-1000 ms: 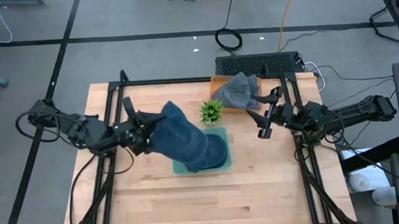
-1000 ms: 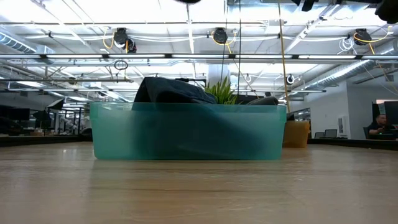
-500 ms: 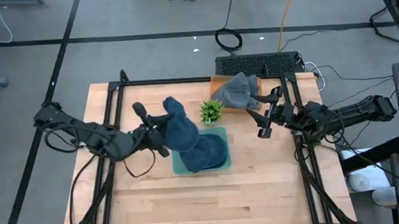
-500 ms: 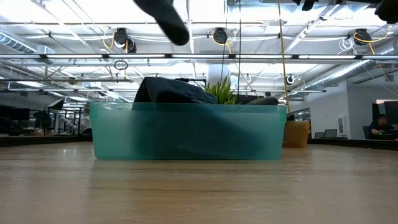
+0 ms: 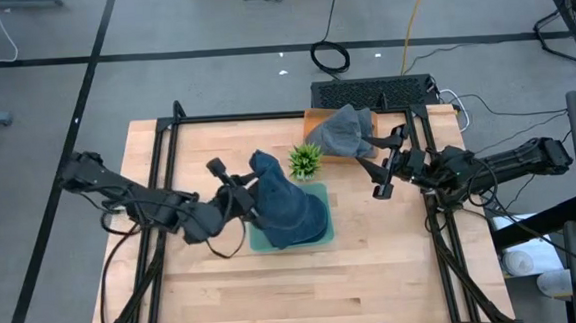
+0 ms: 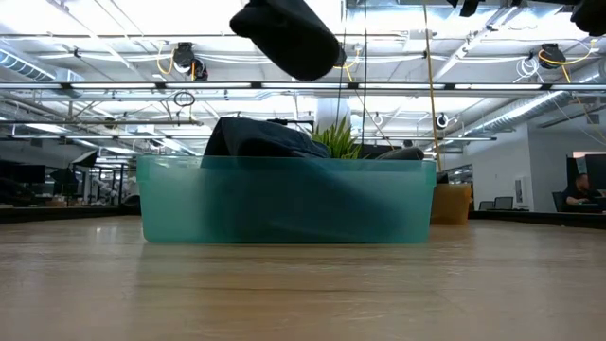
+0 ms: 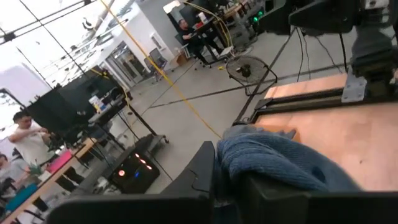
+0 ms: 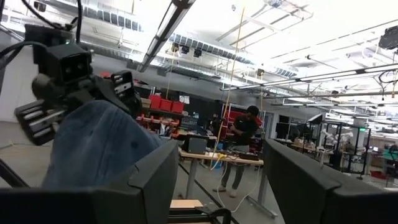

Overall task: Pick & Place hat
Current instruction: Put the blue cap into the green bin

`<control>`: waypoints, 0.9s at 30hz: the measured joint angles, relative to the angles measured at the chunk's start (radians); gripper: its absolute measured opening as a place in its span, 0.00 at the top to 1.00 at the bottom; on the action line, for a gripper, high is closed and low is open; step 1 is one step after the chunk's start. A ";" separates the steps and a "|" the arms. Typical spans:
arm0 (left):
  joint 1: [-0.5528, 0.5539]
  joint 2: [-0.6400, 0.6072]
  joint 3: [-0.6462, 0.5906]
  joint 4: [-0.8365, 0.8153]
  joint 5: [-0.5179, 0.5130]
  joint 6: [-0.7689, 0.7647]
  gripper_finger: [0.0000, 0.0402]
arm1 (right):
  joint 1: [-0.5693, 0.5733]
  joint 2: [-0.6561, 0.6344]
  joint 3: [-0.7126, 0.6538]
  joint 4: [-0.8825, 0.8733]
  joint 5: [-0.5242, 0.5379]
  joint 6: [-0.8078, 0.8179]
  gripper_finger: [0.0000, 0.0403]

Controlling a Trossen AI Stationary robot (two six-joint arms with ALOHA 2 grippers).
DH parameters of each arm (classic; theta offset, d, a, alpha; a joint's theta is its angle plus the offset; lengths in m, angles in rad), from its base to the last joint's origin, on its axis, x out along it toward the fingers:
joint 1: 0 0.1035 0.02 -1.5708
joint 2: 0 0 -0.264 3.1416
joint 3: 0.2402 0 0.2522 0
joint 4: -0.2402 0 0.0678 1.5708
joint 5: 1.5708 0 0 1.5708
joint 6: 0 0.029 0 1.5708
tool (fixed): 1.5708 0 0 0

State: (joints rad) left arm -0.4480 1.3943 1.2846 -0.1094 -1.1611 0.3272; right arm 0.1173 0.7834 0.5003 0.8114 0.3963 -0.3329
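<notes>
A blue denim hat (image 5: 289, 208) hangs over a teal bin (image 5: 258, 245) at mid-table. In the low view another hat sits inside the bin (image 6: 284, 204), while the held hat (image 6: 289, 36) hangs wholly above. My left gripper (image 5: 247, 197) is shut on the hat's left end. My right gripper (image 5: 379, 179) hovers open at the right, with nothing between its fingers (image 8: 155, 180). The right wrist view shows the hat (image 8: 99, 149) in the left gripper. My left gripper pinches the hat's bunched edge (image 7: 249, 163) between its two fingers. It comes in level from the table's left. The held end is raised above the bin, and the rest of the hat hangs clear above the other hat in it; how many layers are held does not show.
A small green plant (image 5: 305, 160) stands just behind the bin. A grey hat (image 5: 346, 130) lies on an orange box (image 5: 312, 128) at the far edge. Black frame rails (image 5: 158, 169) run along the table's sides. Bare wood lies near the front edge (image 5: 306, 291).
My left gripper has moved toward the table's right edge and down, rolling about its own line. The hat's held end has come in over the bin, and the rest of the hat with it; the other hat has stayed in the bin.
</notes>
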 joint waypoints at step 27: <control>0.024 0.341 0.002 0.012 -0.130 -0.554 0.93 | 0.003 0.000 0.000 0.048 -0.010 0.038 0.45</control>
State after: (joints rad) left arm -0.4243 1.7357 1.2865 -0.0975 -1.2909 -0.2263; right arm 0.1200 0.7837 0.5003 0.8591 0.3865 -0.2952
